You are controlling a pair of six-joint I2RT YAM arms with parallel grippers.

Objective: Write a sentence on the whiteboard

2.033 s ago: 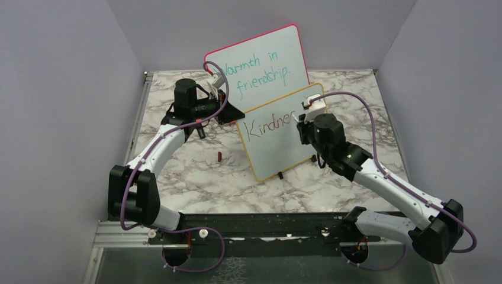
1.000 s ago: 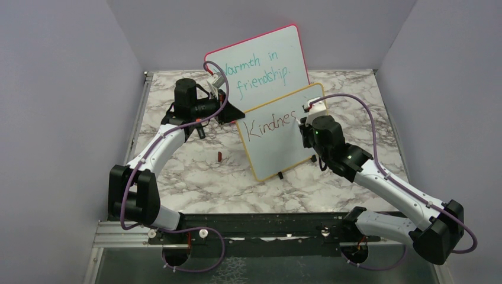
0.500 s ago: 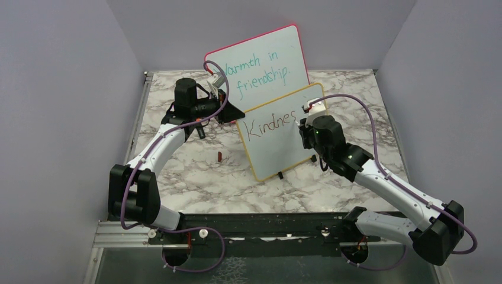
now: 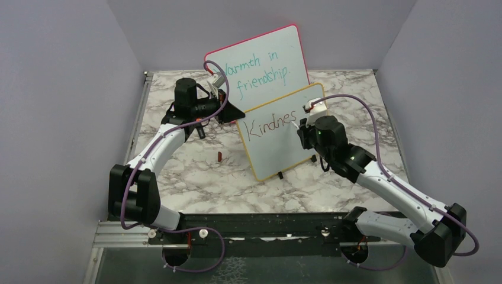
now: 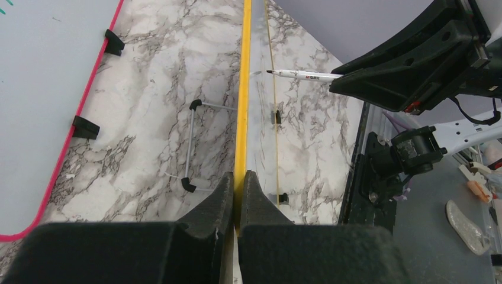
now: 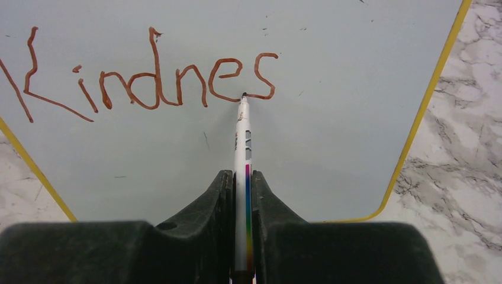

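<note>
Right tool (image 6: pixel 240 180) clenched on marker (image 6: pixel 241 133). Tip, ahead of tool, touches whiteboard (image 6: pixel 331 89) at foot of first "s". Sentence (image 6: pixel 148 80) reads "Kindnes", unfinished. Left tool (image 5: pixel 237 180) pinches board's yellow edge between its fingers, likely bracing upright board on surface (image 5: pixel 154 106) against pen pressure.

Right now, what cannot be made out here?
Top external: the right arm hides part of the marker; the left arm covers the pink-framed board's first letter.
Left wrist: the whiteboard is edge-on, its sentence unreadable.
Right wrist: the right gripper hides the marker's rear end.
</note>
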